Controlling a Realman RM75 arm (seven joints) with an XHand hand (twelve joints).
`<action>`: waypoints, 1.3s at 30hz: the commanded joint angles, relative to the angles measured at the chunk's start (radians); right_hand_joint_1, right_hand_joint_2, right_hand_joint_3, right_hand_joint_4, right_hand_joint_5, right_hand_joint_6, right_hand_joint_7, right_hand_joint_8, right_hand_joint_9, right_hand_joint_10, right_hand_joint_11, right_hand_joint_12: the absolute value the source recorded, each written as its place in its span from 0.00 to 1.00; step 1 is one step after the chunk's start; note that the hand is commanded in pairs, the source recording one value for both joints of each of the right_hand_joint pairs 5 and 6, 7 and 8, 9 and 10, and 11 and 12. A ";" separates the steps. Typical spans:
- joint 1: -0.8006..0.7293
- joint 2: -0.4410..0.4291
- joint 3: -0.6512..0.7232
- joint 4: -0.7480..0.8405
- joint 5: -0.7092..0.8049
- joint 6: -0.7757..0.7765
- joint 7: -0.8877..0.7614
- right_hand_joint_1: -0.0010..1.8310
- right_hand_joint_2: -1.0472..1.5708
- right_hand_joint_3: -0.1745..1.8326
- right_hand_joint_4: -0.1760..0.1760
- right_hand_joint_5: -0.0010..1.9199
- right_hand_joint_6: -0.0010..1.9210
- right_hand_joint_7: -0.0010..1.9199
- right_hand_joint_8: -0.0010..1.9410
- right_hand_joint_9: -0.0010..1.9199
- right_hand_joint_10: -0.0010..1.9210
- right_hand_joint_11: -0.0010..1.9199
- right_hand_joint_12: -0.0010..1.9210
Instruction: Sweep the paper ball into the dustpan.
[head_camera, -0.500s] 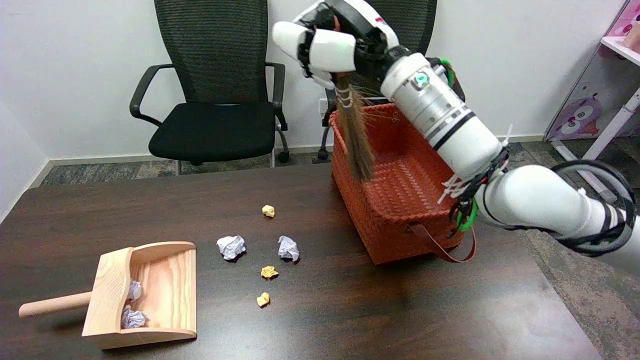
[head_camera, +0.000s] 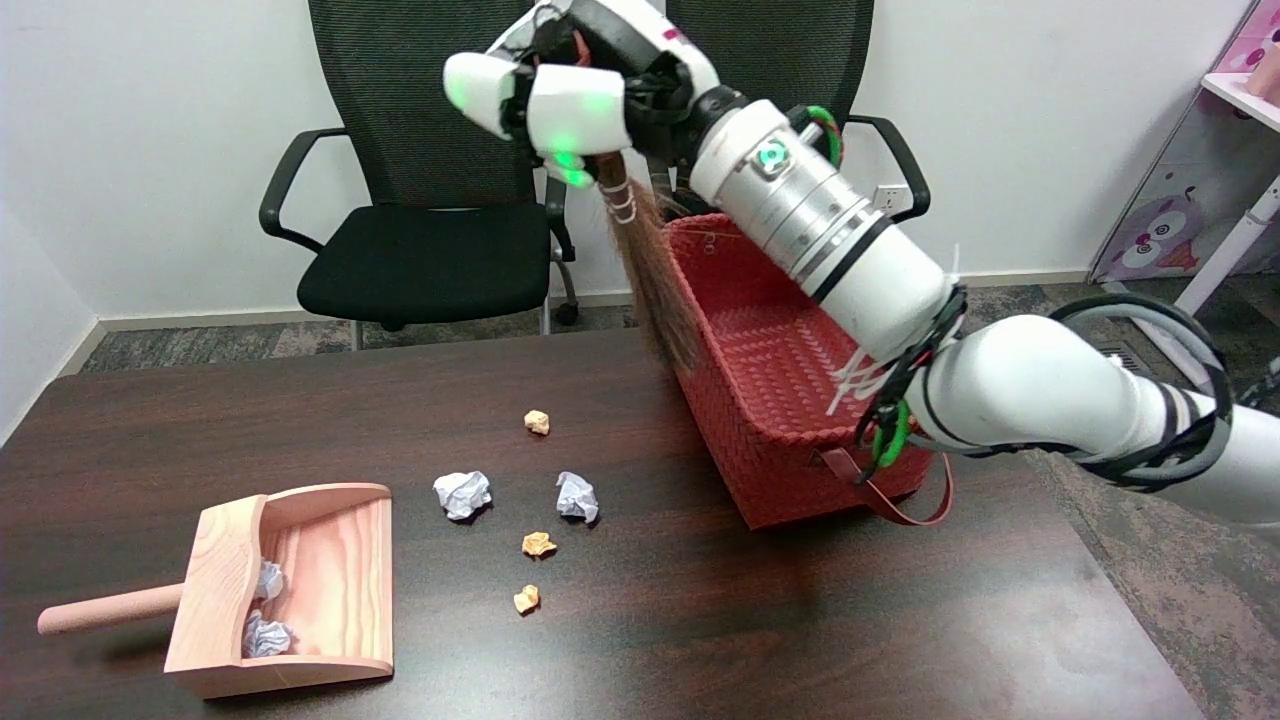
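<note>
The right hand (head_camera: 560, 100) is raised high above the far side of the dark wooden counter (head_camera: 700, 620), its fingers wrapped around the top of a small brush (head_camera: 655, 280). The brush hangs bristles-down, brown and slightly splayed, bound near the grip with pale cord, its tip in the air just beside the far left corner of the red woven basket (head_camera: 790, 400) and clear of the counter.

The paper balls lie loose on the counter to the left of the basket, between it and the wooden dustpan (head_camera: 330, 590). Two are white, crumpled with grey creases: one white paper ball (head_camera: 462, 494) nearer the dustpan, another white ball (head_camera: 577, 497) nearer the basket. Three smaller scraps are yellow-orange and tightly wadded: a far yellow ball (head_camera: 537, 422), a middle yellow ball (head_camera: 538, 544) and a near yellow ball (head_camera: 526, 599). None touches another.

The dustpan is pale pine with a round peg handle pointing away from the basket; two white balls in the pan (head_camera: 265, 610) rest against its back wall.
</note>
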 joint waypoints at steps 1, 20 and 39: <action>0.014 -0.182 -0.242 0.003 0.176 0.266 -0.403 0.51 0.88 0.77 1.00 1.00 1.00 1.00 0.99 1.00 1.00 1.00 1.00; -0.331 -0.558 -0.119 0.239 0.020 0.213 -0.546 0.51 0.85 0.79 1.00 1.00 1.00 1.00 0.99 1.00 1.00 1.00 1.00; -0.381 -0.616 -0.101 0.401 -0.093 0.143 -0.736 0.50 0.84 0.82 1.00 1.00 1.00 1.00 0.99 1.00 1.00 1.00 1.00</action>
